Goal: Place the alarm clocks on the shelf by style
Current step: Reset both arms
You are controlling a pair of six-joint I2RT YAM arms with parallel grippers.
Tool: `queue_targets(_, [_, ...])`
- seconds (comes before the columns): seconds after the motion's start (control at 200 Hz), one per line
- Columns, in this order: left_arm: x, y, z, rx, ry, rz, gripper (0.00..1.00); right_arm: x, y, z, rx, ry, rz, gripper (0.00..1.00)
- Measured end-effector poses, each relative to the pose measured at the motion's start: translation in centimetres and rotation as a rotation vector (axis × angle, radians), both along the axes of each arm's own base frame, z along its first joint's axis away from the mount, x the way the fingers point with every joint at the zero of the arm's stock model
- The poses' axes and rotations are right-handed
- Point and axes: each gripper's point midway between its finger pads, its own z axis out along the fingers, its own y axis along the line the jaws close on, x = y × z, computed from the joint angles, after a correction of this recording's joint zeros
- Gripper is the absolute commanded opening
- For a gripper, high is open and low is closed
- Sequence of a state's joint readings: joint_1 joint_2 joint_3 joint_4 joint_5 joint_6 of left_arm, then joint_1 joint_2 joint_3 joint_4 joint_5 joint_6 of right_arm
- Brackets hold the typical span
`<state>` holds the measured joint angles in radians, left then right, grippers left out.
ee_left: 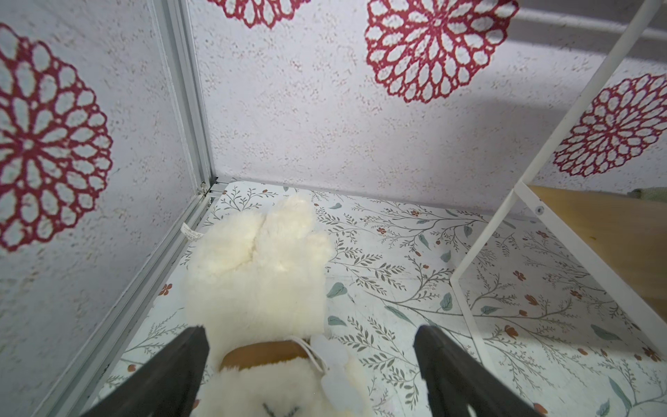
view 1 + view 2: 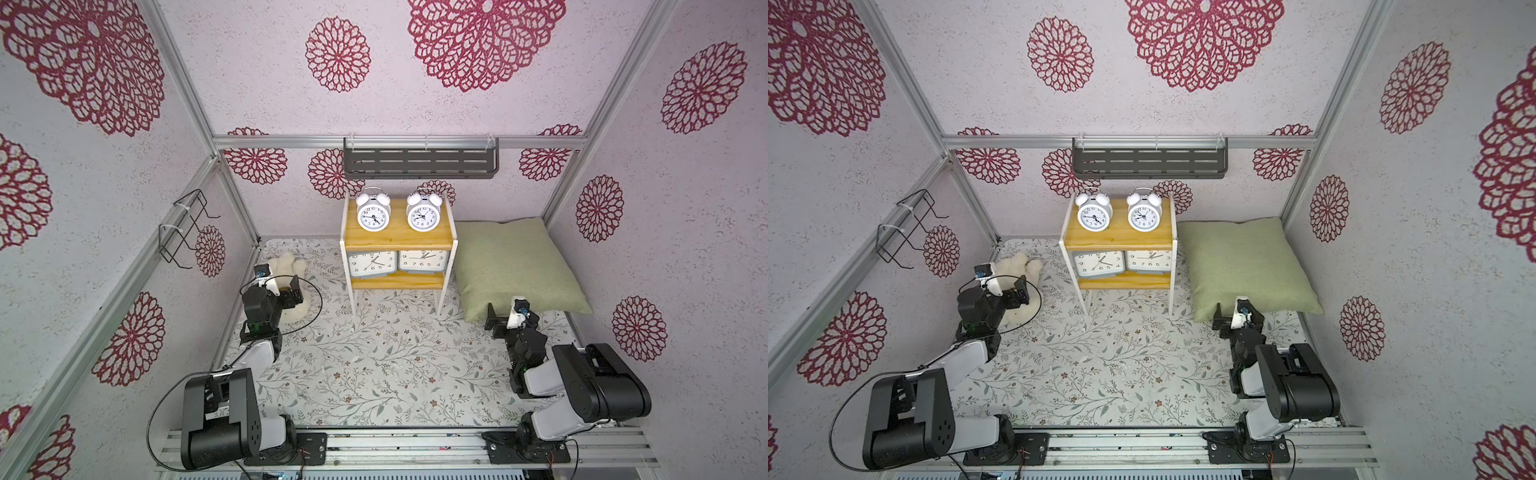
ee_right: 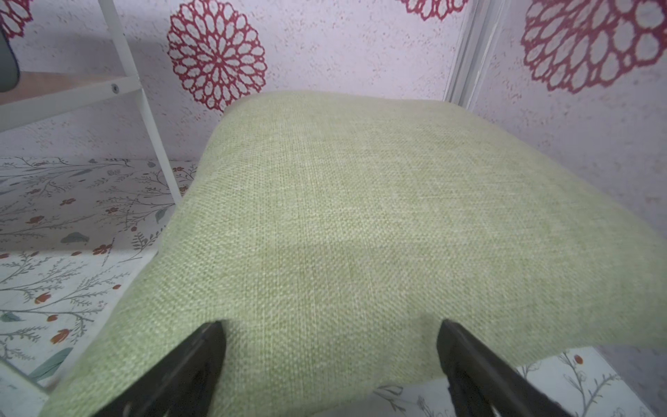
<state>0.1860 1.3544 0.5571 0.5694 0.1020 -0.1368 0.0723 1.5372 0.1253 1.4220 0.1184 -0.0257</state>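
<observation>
The shelf (image 2: 397, 242) stands at the back middle of the floral table. Two white twin-bell alarm clocks (image 2: 373, 212) (image 2: 424, 212) stand side by side on its top board. Two grey rectangular alarm clocks (image 2: 372, 264) (image 2: 424, 261) sit side by side on the lower board, facing forward. My left gripper (image 2: 291, 292) is open above a cream plush toy (image 1: 260, 260), left of the shelf, holding nothing. My right gripper (image 2: 512, 318) is open at the near edge of a green pillow (image 3: 361, 216), right of the shelf, with nothing between its fingers.
A dark grey slotted rack (image 2: 419, 160) hangs on the back wall above the shelf. A black wire rack (image 2: 187, 226) hangs on the left wall. The shelf's white leg (image 1: 563, 122) stands well to the right of the left gripper. Aluminium frame posts bound the table.
</observation>
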Motion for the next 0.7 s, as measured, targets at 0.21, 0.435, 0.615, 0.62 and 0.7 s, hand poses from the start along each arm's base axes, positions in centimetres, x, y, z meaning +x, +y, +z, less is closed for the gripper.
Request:
queue_targets(0.21, [-0.5,-0.1,-1.2,-0.003,0.044,0.000,0.97,0.0,0.0,0.1,0.000,-0.004,0.001,0.99])
queue_targets(0.435, [-1.3,-0.6,-5.6,-0.010,0.090,-0.024,0.97,0.1,0.0,0.1,0.000,-0.003,0.000,0.99])
queue_targets(0.615, [-1.7,-1.0,-9.0,-0.012,0.127,-0.045,0.97,0.7,-0.2,0.4,0.002,-0.003,-0.016,0.99])
queue_targets(0.62, [-1.7,-1.0,-9.0,-0.013,0.127,-0.044,0.97,0.8,-0.2,0.4,0.002,-0.003,-0.017,0.99])
queue_targets(0.7, [-1.4,-0.8,-8.2,-0.004,0.098,-0.035,0.97,1.2,-0.3,0.6,0.002,-0.004,-0.019,0.99])
